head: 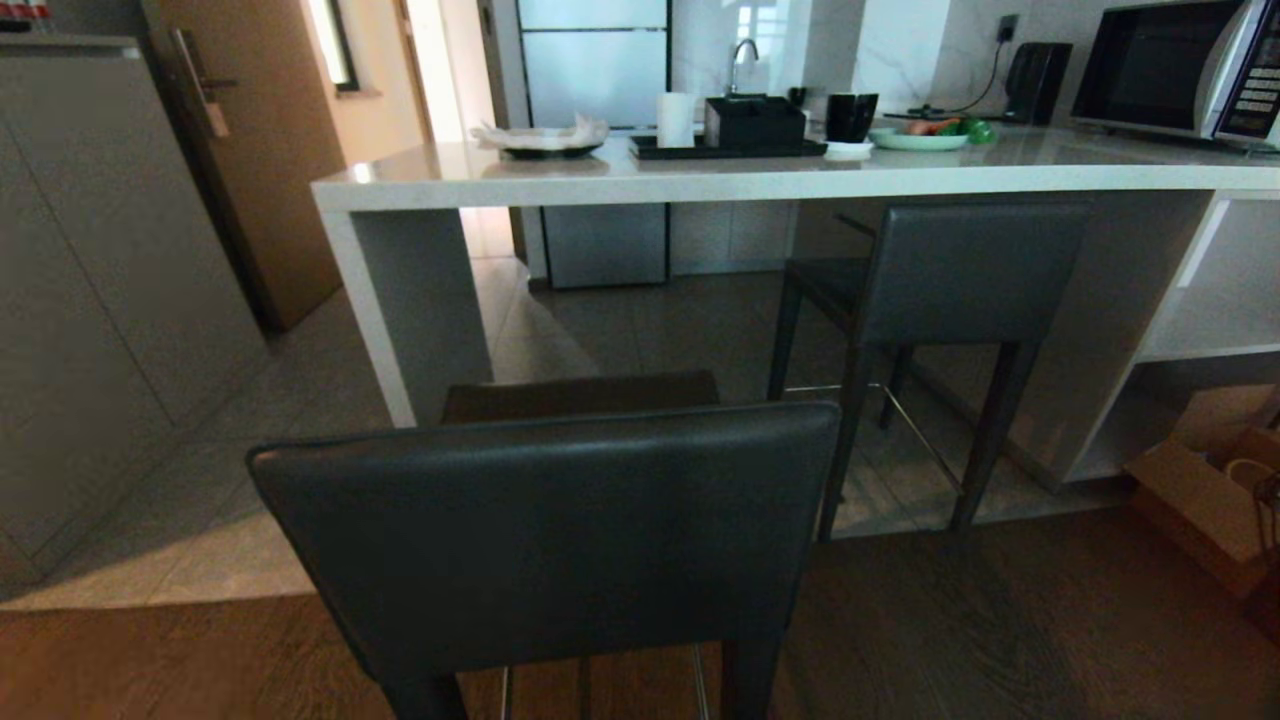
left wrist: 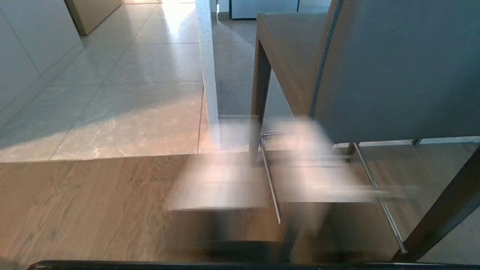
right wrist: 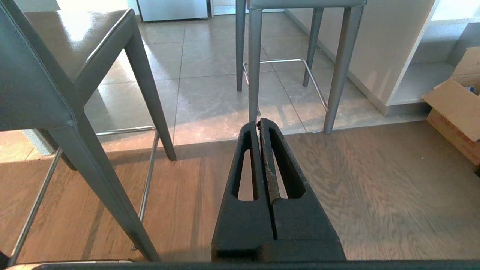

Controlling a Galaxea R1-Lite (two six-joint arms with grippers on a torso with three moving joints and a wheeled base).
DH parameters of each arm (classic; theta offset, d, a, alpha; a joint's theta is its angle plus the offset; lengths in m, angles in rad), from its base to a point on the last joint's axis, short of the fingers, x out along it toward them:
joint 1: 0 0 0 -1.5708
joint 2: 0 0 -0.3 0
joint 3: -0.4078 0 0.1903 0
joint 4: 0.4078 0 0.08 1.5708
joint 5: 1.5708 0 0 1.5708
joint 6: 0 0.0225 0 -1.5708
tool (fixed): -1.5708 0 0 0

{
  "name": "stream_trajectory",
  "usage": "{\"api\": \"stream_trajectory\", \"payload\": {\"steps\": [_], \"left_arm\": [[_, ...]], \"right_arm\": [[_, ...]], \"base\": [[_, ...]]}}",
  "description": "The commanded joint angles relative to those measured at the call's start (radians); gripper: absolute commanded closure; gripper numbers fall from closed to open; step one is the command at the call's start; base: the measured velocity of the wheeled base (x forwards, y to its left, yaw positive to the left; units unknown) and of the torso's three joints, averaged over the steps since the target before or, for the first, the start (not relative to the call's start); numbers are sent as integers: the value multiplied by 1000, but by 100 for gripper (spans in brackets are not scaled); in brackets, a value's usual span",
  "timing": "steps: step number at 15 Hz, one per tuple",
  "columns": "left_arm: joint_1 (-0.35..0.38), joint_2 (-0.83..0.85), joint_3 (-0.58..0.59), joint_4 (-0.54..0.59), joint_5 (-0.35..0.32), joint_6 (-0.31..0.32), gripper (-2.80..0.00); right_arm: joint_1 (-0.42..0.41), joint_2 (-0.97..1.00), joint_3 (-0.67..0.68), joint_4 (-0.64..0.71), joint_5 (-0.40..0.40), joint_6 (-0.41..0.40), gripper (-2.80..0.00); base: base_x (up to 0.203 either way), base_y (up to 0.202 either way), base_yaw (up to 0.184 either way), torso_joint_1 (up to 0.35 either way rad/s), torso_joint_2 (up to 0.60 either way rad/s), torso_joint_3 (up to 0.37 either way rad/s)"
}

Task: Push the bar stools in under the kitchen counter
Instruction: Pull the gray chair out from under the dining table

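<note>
Two bar stools stand before the kitchen counter (head: 760,180). The near bar stool (head: 560,530) stands out on the wood floor, its dark backrest towards me and its seat short of the counter's slab side. The far bar stool (head: 960,270) is to the right, with its seat under the counter top. Neither arm shows in the head view. My right gripper (right wrist: 258,123) hangs low over the wood floor, shut on nothing, between the near stool (right wrist: 33,75) and the far stool's legs (right wrist: 255,67). My left gripper (left wrist: 277,180) is a pale smear beside the near stool's backrest (left wrist: 397,67).
A cardboard box (head: 1200,490) lies on the floor at the right, under the counter's open shelves. A microwave (head: 1180,65), a black tray (head: 730,148) and dishes stand on the counter. Grey cabinets (head: 90,300) line the left side. Tile meets wood flooring just before the counter.
</note>
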Motion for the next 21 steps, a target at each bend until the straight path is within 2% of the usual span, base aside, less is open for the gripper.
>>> {"api": "stream_trajectory", "payload": {"steps": [1, 5, 21], "left_arm": [[0, 1, 2, 1, 2, -8, 0], [0, 2, 2, 1, 2, -9, 0], [-3, 1, 2, 1, 2, -9, 0]], "right_arm": [[0, 0, 3, 0, 9, -14, 0], [0, 2, 2, 0, -1, 12, 0], [0, 0, 2, 0, -1, 12, 0]], "base": [[0, 0, 0, 0, 0, 0], [0, 0, 0, 0, 0, 0], [0, 0, 0, 0, 0, 0]]}}
